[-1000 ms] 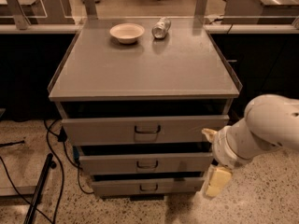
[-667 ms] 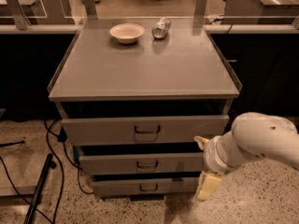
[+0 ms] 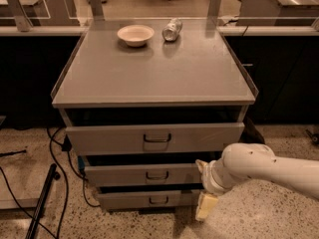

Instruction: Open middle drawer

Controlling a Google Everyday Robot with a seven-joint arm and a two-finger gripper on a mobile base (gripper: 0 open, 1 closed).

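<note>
The grey cabinet has three drawer fronts stacked. The middle drawer (image 3: 124, 175) is the mid-sized front, with a small dark loop handle (image 3: 157, 175) at its centre. It sits slightly out from the cabinet, like the other two. My gripper (image 3: 203, 185) is on the white arm coming in from the right. It is at the right end of the middle drawer front, well right of the handle. One pale fingertip (image 3: 199, 164) sits at the drawer's top edge and the other (image 3: 206, 206) hangs below by the bottom drawer. The fingers stand apart and hold nothing.
The top drawer (image 3: 109, 139) is above and the bottom drawer (image 3: 124, 200) below. A white bowl (image 3: 135, 34) and a lying can (image 3: 172, 29) rest on the cabinet top (image 3: 154, 73). Cables (image 3: 55, 163) and a dark pole (image 3: 42, 200) lie on the floor at left.
My arm and gripper have moved down and slightly left, from beside the cabinet's right side to the right end of the middle drawer front. The drawers have not moved.
</note>
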